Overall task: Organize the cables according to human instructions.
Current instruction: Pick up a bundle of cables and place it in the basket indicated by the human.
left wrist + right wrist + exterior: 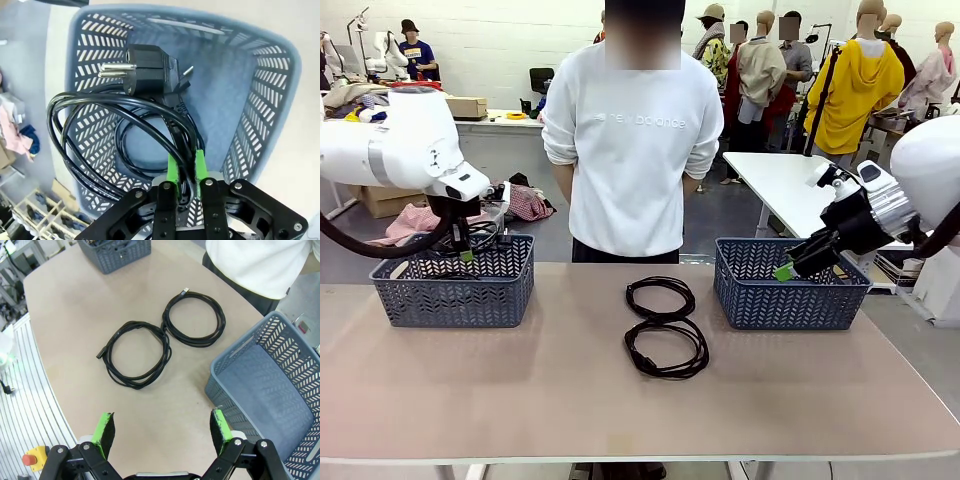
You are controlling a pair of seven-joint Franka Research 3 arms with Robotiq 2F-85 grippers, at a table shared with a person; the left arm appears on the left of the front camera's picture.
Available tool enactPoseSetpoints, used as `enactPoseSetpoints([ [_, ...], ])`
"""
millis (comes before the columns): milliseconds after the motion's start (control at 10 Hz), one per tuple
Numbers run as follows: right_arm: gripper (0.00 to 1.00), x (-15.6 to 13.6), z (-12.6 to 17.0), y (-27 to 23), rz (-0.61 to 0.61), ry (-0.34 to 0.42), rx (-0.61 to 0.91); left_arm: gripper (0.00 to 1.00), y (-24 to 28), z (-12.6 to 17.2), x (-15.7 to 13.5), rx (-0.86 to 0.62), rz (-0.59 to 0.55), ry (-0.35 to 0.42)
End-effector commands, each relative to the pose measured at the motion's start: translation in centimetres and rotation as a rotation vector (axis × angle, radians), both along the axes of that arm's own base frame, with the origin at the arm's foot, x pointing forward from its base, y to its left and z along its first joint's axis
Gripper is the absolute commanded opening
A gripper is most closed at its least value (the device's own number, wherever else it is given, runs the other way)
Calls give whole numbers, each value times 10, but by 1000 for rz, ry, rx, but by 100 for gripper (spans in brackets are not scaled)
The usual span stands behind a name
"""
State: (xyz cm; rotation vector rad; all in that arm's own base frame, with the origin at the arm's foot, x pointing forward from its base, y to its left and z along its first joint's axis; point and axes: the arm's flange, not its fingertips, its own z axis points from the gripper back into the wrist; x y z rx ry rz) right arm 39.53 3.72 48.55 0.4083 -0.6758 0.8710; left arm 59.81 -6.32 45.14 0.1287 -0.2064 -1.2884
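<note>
Left gripper (186, 165) pinches a cable (176, 132), its plug (147, 70) plain in the wrist view, over the table's nine-o'clock basket (261, 100); right gripper (162, 416) gapes wide.

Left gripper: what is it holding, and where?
The left gripper pinches a coiled black cable by strands of its loop, over the basket.

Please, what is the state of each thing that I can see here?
left pincer: shut on the held cable.
held cable: coiled, hanging over the left basket.
right pincer: open, holding nothing.
far cable: coiled, flat on the table.
near cable: coiled, flat, touching the far cable.
</note>
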Motion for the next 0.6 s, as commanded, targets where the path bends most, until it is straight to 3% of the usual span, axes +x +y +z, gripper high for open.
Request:
enactPoseSetpoints([
  [0, 100, 3, -2, -1, 23, -16, 22, 0, 1, -1, 6, 10, -7, -12],
  [100, 100, 3, -2, -1, 23, -16, 22, 0, 1, -4, 7, 17, -7, -3],
  [200, 100, 3, -2, -1, 23, -16, 22, 34, 1, -4, 7, 22, -6, -1],
  [300, 100, 3, -2, -1, 23, -16, 22, 34, 0, -4, 7, 24, -11, 0],
  [400, 100, 3, -2, -1, 23, -16, 22, 53, 1, -3, 7, 24, -6, 2],
  [500, 100, 3, -2, -1, 23, -16, 22, 39, 1, -1, 6, 24, -7, 6],
])
